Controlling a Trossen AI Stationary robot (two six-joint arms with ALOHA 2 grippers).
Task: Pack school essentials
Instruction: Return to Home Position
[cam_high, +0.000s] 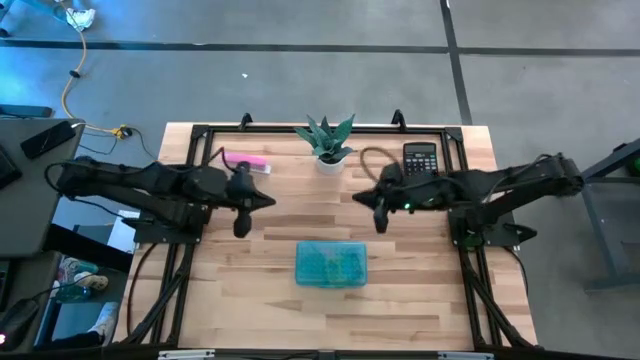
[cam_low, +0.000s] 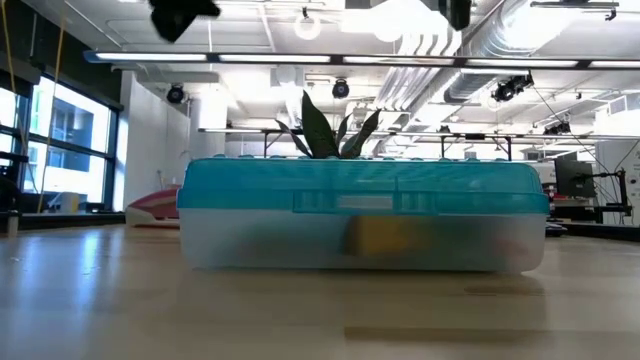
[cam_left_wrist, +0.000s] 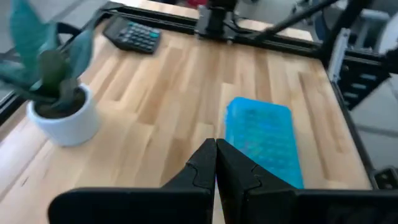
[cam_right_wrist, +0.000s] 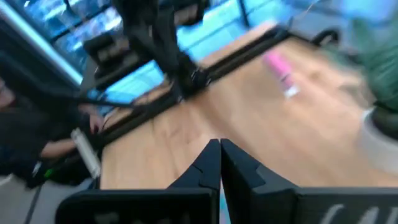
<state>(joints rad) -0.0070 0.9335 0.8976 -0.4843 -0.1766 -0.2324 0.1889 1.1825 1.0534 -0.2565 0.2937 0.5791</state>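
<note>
Blue lid down on the supply box (cam_high: 331, 264), which sits on the wooden surface (cam_high: 250, 300) midway between the left and right edges, nearer the front edge than the back. From the low view the lid lies flat on the cloudy base. 1 yellow block (cam_low: 385, 237) shows through the front wall, about the middle; the other contents are too blurred to tell apart.

Left end effector (cam_high: 268, 201) hangs above the left half of the surface, tip pointing toward the middle, well apart from the box. Its 2 fingers (cam_left_wrist: 205, 165) are pressed together with nothing between them.

Right end effector (cam_high: 358, 197) mirrors it over the right half, tip facing the left one, with a clear gap between the 2 tips. Its wrist view shows the fingers (cam_right_wrist: 208, 162) closed tight on each other too, and empty. Both end effectors sit on the back-edge side of the box.

Along the back edge, a potted plant (cam_high: 328, 143) stands at the middle in a white pot. The black calculator (cam_high: 420, 158) lies toward the back right corner, the pink bar (cam_high: 248, 163) toward the back left corner. All 3 lie apart from the box and from each other.
</note>
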